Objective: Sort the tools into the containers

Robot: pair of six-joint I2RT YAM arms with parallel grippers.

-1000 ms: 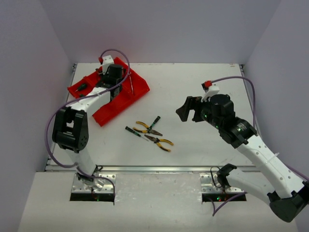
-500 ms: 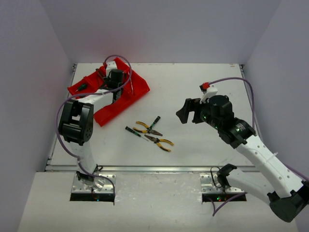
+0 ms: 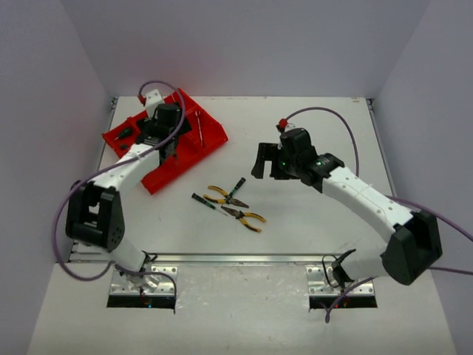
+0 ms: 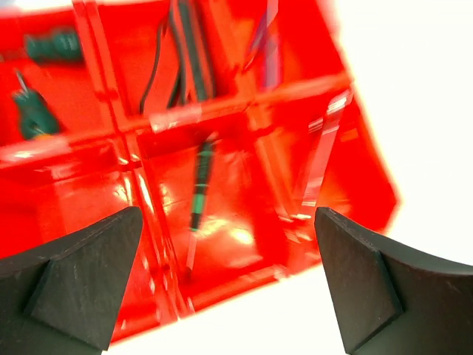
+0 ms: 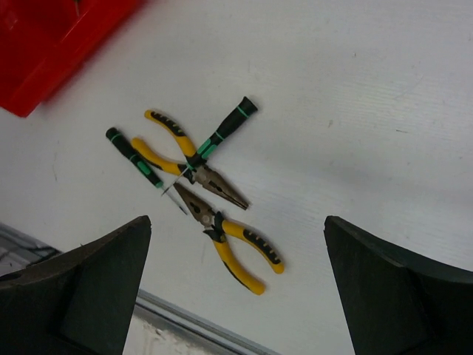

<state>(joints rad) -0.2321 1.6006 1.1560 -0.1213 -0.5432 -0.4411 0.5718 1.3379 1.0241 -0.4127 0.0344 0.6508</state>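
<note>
The red tray (image 3: 166, 176) stands at the table's back left. My left gripper (image 3: 164, 137) hovers over it, open and holding nothing (image 4: 228, 222). Below its jaws a green-black screwdriver (image 4: 199, 188) lies in a compartment. A silver tool (image 4: 325, 155) lies in the compartment to the right, and green screwdrivers (image 4: 33, 122) lie in the left ones. On the table lie two yellow-handled pliers (image 3: 225, 196) (image 3: 247, 217) and two green-black screwdrivers (image 3: 236, 185) (image 3: 201, 200). My right gripper (image 3: 267, 164) hangs open above them (image 5: 238, 222), off the table. The nearer pliers (image 5: 240, 251) lie under its jaws.
Pale walls close in the table on three sides. A metal rail (image 3: 222, 259) runs along the near edge. The tray's corner (image 5: 44, 66) shows at the right wrist view's upper left. Purple cables loop from both arms.
My left gripper has opened above the tray and shifted slightly. The right arm has swung left and stretched out toward the tools in mid-table, still open.
</note>
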